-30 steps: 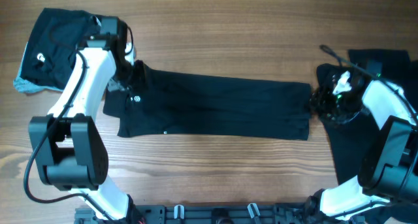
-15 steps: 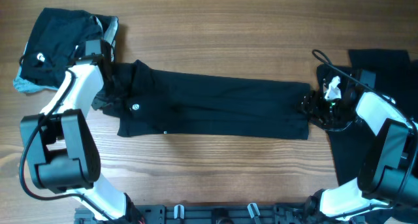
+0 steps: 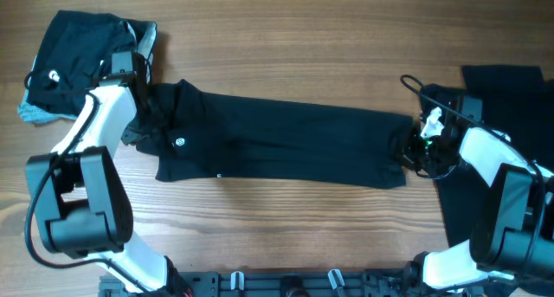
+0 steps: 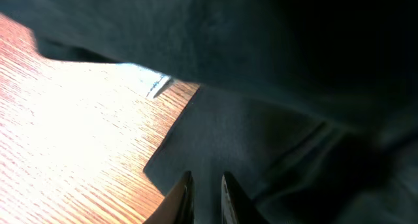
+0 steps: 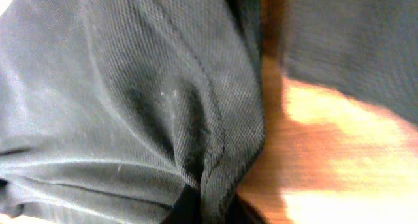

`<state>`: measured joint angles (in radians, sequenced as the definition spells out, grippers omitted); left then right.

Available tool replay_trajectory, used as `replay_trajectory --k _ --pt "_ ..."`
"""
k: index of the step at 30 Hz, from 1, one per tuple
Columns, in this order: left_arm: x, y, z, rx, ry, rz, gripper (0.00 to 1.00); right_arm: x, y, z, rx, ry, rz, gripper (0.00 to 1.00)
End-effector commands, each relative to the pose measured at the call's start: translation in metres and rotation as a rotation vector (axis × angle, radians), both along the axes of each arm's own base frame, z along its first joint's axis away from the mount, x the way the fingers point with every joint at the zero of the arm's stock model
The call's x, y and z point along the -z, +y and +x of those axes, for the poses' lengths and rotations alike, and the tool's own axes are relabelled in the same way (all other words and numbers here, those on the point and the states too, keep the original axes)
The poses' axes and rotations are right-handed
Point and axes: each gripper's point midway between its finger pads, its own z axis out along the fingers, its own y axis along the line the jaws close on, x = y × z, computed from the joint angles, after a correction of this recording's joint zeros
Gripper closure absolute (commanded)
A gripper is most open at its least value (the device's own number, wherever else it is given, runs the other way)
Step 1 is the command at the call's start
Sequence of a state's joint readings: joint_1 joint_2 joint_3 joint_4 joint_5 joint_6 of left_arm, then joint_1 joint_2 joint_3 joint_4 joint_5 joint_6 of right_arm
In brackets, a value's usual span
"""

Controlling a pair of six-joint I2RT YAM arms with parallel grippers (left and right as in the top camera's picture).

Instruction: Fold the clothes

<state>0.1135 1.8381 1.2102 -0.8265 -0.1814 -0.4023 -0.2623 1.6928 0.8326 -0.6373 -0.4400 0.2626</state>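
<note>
Two arms at the ends of a long black shirt

From above, the long black shirt [image 3: 286,145] lies flat across the middle of the desk [image 3: 286,54], ending well short of the left and right edges, with a small white logo [image 3: 180,142] by its left end. The left gripper [image 3: 149,115] is at the left end and the right gripper [image 3: 407,150] is at the right end. A pile of black clothes [image 3: 74,54] sits in the far left corner, and another black cloth [image 3: 498,80] lies by the right edge. The close views show the fingers. The left gripper [image 4: 206,185] has its fingers almost together over dark cloth, but whether they pinch it cannot be told. The right gripper [image 5: 209,209] is closed tight on a bunched fold of the shirt [image 5: 130,87].
</note>
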Motion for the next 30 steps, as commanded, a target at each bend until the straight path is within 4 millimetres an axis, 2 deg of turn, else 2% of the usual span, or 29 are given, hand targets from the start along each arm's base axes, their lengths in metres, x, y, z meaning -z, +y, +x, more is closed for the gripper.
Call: replay_trajectory --k 1,4,7,10,13,16,18,21,24,25,27,29,30 --pt "-0.047 -0.002 0.012 0.005 -0.145 -0.017 0.83 -0.042 -0.039 0.009 0.077 -0.010 -0.219 0.96" --pt "-0.079 -0.001 0.015 0.006 -0.240 -0.005 0.80 -0.079 -0.053 0.008 0.094 -0.034 -0.308 0.96" --pt "-0.108 -0.002 0.015 0.008 -0.324 0.006 0.79 -0.104 -0.046 0.009 0.086 -0.083 -0.295 0.96" --pt "-0.120 -0.002 0.015 0.008 -0.362 0.010 0.79 -0.108 -0.007 0.012 -0.006 -0.111 -0.198 0.96" --pt "-0.120 -0.002 0.015 0.008 -0.361 0.010 0.79 -0.110 0.047 0.012 -0.119 -0.123 -0.145 0.96" --pt "-0.120 -0.002 0.015 0.008 -0.361 0.010 0.78 -0.111 0.113 0.009 -0.228 -0.149 -0.117 0.96" --pt "-0.120 -0.002 0.015 0.008 -0.362 0.010 0.78 -0.105 0.136 0.009 -0.260 -0.148 -0.101 0.96" --pt "-0.120 -0.002 0.015 0.009 -0.361 0.010 0.78 -0.081 0.173 0.011 -0.322 -0.125 -0.079 0.95" --pt "-0.120 -0.002 0.015 0.009 -0.361 0.010 0.78 -0.065 0.190 0.009 -0.363 -0.096 -0.048 0.92" --pt "-0.120 -0.002 0.015 0.009 -0.361 0.010 0.77 -0.062 0.196 0.010 -0.379 -0.097 -0.020 0.85" --pt "-0.120 -0.002 0.015 0.009 -0.361 0.010 0.77 -0.068 0.210 0.014 -0.437 -0.145 0.051 0.64" --pt "-0.120 -0.002 0.015 0.009 -0.361 0.010 0.76 -0.079 0.223 0.025 -0.457 -0.217 0.113 0.59" --pt "-0.120 -0.002 0.015 0.009 -0.361 0.010 0.76 -0.082 0.223 0.028 -0.453 -0.230 0.114 0.59"
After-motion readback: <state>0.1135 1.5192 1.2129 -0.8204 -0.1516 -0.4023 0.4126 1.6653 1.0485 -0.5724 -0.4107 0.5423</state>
